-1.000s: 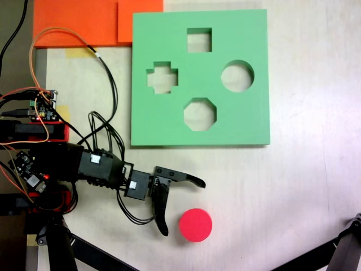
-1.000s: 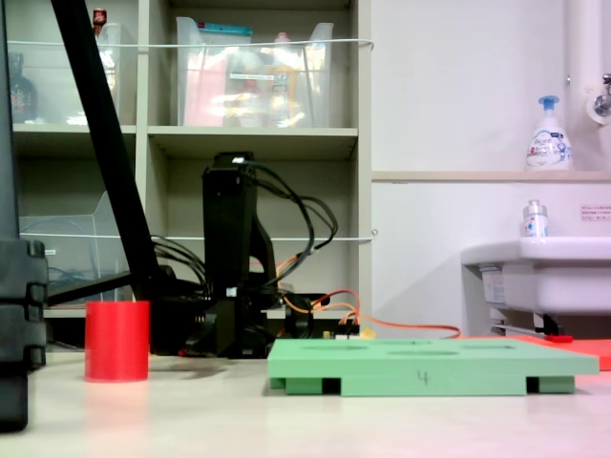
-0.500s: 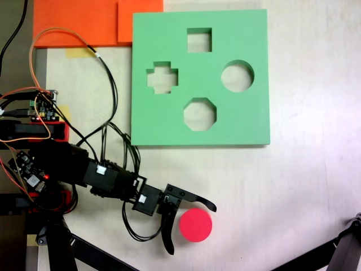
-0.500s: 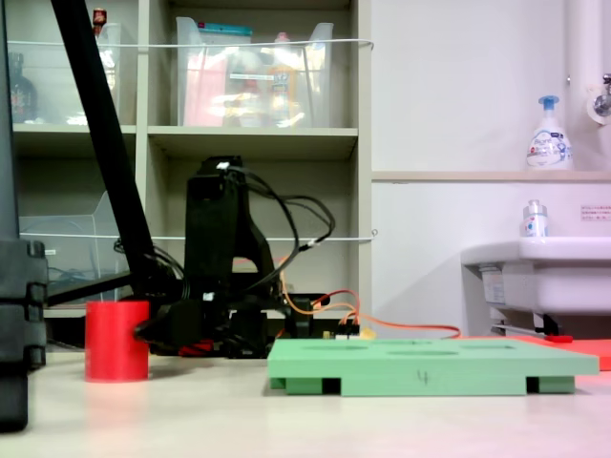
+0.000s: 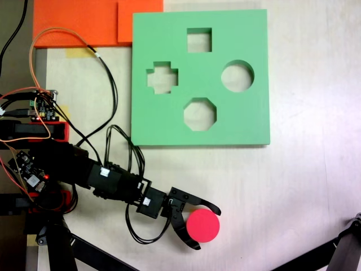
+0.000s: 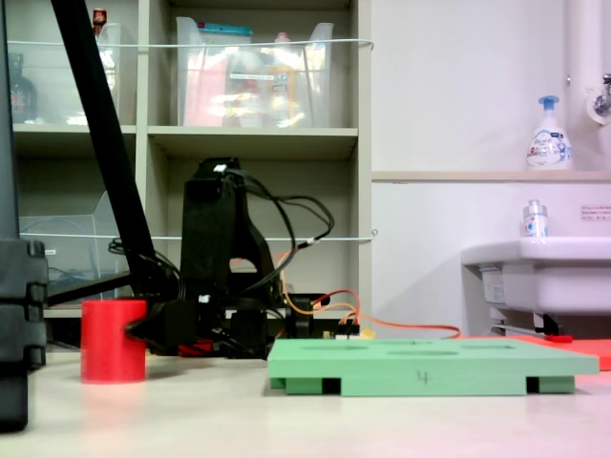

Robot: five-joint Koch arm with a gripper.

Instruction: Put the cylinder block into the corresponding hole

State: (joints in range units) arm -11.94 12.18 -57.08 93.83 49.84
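Red cylinder block (image 5: 203,226) stands upright, axis vertical

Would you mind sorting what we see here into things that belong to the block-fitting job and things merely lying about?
Belongs to the job:
- red cylinder block
- circular hole in the green foam board
- gripper, fingers on either side of the block

Lying about:
- orange sheets
- soap bottle
- sink
- shelf bins

Red cylinder block (image 6: 113,341) upright on the table, black arm (image 6: 215,258) just beside, green board (image 6: 430,366) apart.
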